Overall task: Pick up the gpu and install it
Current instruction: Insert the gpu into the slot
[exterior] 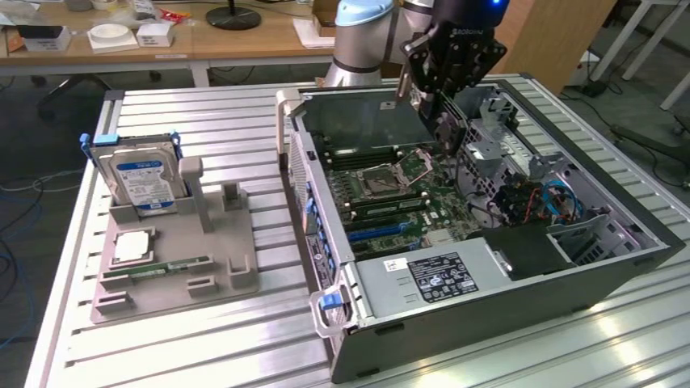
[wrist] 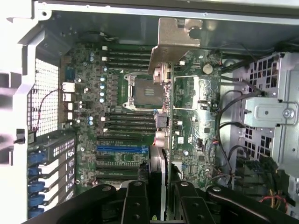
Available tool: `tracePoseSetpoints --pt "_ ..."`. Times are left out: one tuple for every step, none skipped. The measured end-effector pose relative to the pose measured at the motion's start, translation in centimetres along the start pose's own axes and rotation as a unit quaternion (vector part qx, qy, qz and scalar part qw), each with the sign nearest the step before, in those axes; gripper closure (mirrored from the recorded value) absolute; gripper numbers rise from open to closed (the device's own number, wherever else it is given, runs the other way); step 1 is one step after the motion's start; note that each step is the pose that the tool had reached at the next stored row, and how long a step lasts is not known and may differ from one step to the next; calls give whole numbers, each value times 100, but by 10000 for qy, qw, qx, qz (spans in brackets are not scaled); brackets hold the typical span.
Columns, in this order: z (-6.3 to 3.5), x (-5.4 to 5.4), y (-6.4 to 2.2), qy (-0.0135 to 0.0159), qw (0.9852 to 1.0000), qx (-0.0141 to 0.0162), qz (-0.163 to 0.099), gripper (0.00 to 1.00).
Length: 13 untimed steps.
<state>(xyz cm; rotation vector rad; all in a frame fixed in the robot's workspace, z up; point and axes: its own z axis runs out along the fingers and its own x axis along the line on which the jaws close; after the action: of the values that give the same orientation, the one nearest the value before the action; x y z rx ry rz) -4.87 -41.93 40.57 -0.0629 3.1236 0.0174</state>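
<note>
The open computer case [exterior: 603, 267] is lying on the slatted table [exterior: 194, 105], its motherboard [wrist: 117, 93] facing up. Above it the gripper [wrist: 161, 191] is hanging with its jaws partly closed, clamping the gpu [wrist: 168, 130] edge-on over the board. The card's silver bracket [wrist: 176, 39] is jutting out beyond it. Its face and lower edge are hard to make out.

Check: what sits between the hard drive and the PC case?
Exterior view: the grey fixture with its upright posts lies between the hard drive and the PC case, then a bare strip of slotted table.
</note>
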Motion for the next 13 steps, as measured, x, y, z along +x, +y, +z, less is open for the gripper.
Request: tracePoseSetpoints --pt "0 0 0 1 10000 -1 -63 73" --pt "0 0 0 1 9999 -3 -132 73" --pt "0 0 0 2 9998 -4 -209 73" --pt "1 0 0 3 9996 -6 -290 73" --pt "0 0 0 4 9994 -8 -357 73" --pt "0 0 0 5 9991 -9 -419 73" --pt "1 0 0 5 9988 -11 -480 73" --pt "1 0 0 6 9985 -13 -539 73" --pt "1 0 0 6 9982 -14 -594 73" --pt "1 0 0 7 9979 -16 -649 73" --pt "1 0 0 7 9975 -17 -700 73" --pt "1 0 0 8 9972 -18 -751 73" --pt "1 0 0 9 9968 -19 -804 73"
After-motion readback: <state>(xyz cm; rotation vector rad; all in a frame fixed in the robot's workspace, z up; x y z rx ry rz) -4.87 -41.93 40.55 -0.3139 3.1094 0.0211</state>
